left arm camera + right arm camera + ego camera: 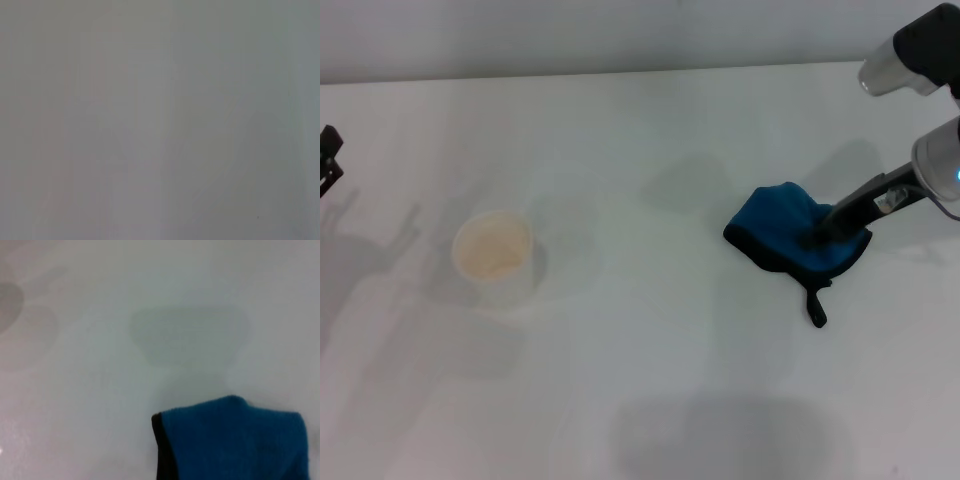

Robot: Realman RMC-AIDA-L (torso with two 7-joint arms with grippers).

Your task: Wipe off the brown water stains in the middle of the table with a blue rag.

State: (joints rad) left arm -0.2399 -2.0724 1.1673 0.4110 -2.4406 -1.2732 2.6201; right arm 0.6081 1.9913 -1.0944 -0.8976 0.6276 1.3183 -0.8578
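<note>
The blue rag [788, 240] with black trim is bunched up at the right of the white table [650, 380], its black loop tab [815, 312] trailing toward the front. My right gripper [820, 232] comes in from the right and is opening at the rag's top. The rag also fills the near corner of the right wrist view [235, 440]. No tan blotch of brown water stains can be made out in any view; only faint grey shadows show on the table's middle. My left gripper [328, 160] sits at the far left edge, barely in view.
A white cup [494, 257] with beige residue inside stands left of the middle. The table's back edge [620, 72] runs along the far side. The left wrist view shows only plain grey-white surface.
</note>
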